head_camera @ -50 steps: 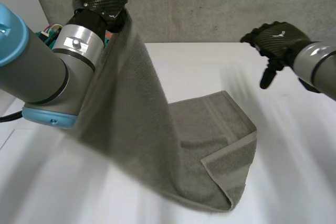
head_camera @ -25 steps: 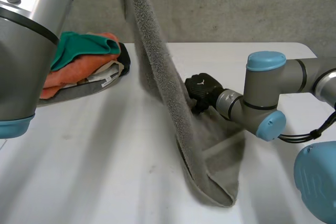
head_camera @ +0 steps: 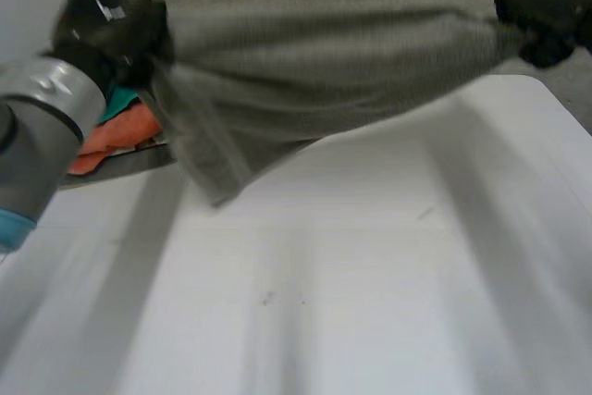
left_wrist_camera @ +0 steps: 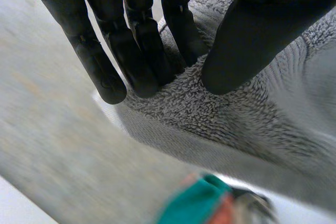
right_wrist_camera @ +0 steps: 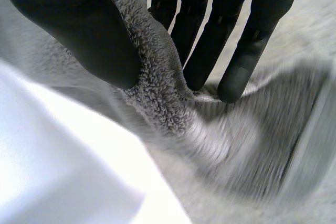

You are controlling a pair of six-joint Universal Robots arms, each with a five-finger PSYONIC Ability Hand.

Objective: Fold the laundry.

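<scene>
Head camera above and behind, looking down on worktop (head_camera: 370, 302), both wrist cameras close-up, all three sharing grey towel (head_camera: 324, 53).

table (head_camera: 370, 302) open in front; towel (head_camera: 324, 62) stretched across back; clothes pile (head_camera: 120, 136) far left

So the towel (head_camera: 324, 62) hangs in the air over the far part of the table (head_camera: 370, 275). The left hand (head_camera: 106, 30) pinches its left end and the right hand (head_camera: 546, 11) its right end, thumb one side, fingers the other. A flap hangs down near the left hand. The pile of clothes (head_camera: 116, 136) sits far left on the table, partly behind the towel.
</scene>
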